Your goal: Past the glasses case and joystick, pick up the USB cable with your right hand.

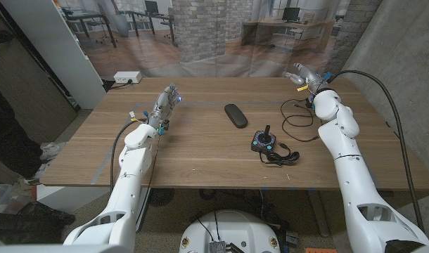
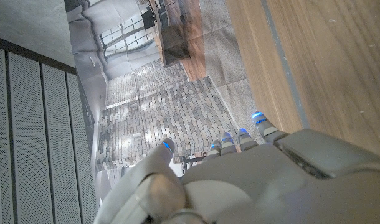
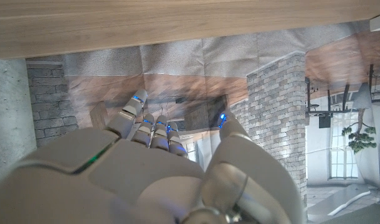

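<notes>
I am looking down on a wooden surface (image 1: 200, 151) with a printed backdrop of brick pillars and an office hung behind its far edge. My left arm (image 1: 133, 169) runs up the left side, and its hand (image 1: 165, 104) stands over the far left part of the surface, fingers straight and apart, holding nothing; in the left wrist view I see the back of the same hand (image 2: 252, 180) with its blue-lit fingertips (image 2: 257, 116) pointing toward the backdrop. My right arm (image 1: 344, 151) reaches up the right side, and its hand (image 1: 302, 75) hangs at the far right edge of the surface, beyond the cable, fingers apart and empty. The right wrist view shows that hand (image 3: 159, 174) from behind with its fingers (image 3: 135, 102) spread toward the brick print. The black USB cable (image 1: 299, 116) lies in loose loops on the surface just beside my right forearm, nearer to me than the hand. The joystick (image 1: 265, 141) stands nearer still, toward the middle, with its own cord bunched beside it. The dark glasses case (image 1: 235, 115) lies near the centre, well apart from the cable.
</notes>
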Motion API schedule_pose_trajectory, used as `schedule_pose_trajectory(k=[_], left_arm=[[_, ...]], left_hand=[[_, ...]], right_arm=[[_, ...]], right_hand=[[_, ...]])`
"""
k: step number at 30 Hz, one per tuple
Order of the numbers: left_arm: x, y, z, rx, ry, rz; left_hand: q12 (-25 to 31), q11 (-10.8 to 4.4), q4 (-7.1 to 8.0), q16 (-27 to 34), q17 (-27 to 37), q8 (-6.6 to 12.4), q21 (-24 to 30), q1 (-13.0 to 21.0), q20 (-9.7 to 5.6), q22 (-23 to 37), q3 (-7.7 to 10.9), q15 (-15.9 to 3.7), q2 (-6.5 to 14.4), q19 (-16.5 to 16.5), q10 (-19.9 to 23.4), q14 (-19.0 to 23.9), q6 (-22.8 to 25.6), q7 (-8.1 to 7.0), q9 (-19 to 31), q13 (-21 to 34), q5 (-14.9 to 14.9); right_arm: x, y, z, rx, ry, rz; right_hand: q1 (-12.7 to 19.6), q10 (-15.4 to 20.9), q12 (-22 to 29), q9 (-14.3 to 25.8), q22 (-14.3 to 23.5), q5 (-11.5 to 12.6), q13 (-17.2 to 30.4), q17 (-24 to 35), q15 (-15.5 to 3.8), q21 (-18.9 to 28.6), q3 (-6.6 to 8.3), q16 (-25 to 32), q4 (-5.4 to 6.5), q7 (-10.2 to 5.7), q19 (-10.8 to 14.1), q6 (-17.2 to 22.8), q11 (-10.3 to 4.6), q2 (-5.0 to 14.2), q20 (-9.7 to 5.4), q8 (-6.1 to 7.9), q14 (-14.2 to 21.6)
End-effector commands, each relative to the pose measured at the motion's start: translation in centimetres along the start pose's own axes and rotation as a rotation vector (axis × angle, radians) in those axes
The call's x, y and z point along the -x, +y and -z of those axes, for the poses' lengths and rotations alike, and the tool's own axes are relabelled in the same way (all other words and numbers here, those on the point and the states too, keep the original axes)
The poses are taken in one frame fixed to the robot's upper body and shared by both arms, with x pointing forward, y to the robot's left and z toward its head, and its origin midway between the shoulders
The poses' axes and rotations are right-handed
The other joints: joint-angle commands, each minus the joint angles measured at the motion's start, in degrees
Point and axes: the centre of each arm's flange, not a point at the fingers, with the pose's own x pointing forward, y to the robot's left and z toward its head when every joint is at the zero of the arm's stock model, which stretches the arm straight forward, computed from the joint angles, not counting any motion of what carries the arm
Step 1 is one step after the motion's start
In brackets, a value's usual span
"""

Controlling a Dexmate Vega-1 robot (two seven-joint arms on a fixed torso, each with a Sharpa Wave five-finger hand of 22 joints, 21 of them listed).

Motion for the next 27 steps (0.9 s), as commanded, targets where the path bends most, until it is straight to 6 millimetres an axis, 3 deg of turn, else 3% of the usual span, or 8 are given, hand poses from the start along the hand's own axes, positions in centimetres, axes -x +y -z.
schedule_pose_trajectory(k=[1,17,27], left_arm=[[-0.3,0.2,0.2,0.002,0.007,0.003],[-0.3,0.2,0.3,0.003,0.009,-0.001],[-0.2,0.2,0.3,0.000,0.014,-0.002]], left_hand=[[0.3,0.20,-0.16,0.3,0.2,0.21,-0.2,-0.1,0.20,0.1,0.39,0.22,1.8,0.0,-0.1,-0.2,0.1,-0.20,0.2,0.3,0.1],[0.3,0.20,-0.15,0.3,0.2,0.19,-0.3,-0.2,0.29,0.1,0.44,0.31,1.8,0.0,-0.2,-0.2,0.0,-0.15,0.2,0.3,0.1],[0.2,0.30,-0.16,0.3,0.2,0.19,-0.4,-0.2,0.35,0.1,0.47,0.38,1.8,0.0,-0.2,-0.2,0.0,-0.12,0.2,0.3,0.1]], right_arm=[[-0.4,0.1,-0.2,0.059,0.057,0.009],[-0.6,0.7,-0.3,0.131,0.159,0.010],[-0.6,1.2,-0.1,0.161,0.224,0.008]], right_hand=[[0.6,-0.1,0.0,0.3,0.3,0.3,0.2,0.2,-0.43,0.1,0.09,0.0,-0.27,-0.41,-0.2,-0.2,-0.69,0.40,-0.34,0.15,0.0],[1.6,-0.2,0.0,0.3,0.3,0.4,0.2,0.2,-0.59,0.2,0.42,0.1,-0.72,-0.51,0.0,-0.2,-0.91,1.29,-0.43,0.26,0.0],[1.9,-0.3,0.1,0.3,0.3,0.3,0.2,0.1,-0.02,0.3,-0.16,0.1,-1.38,0.10,0.2,-0.5,-0.41,0.15,0.19,0.17,0.3]])
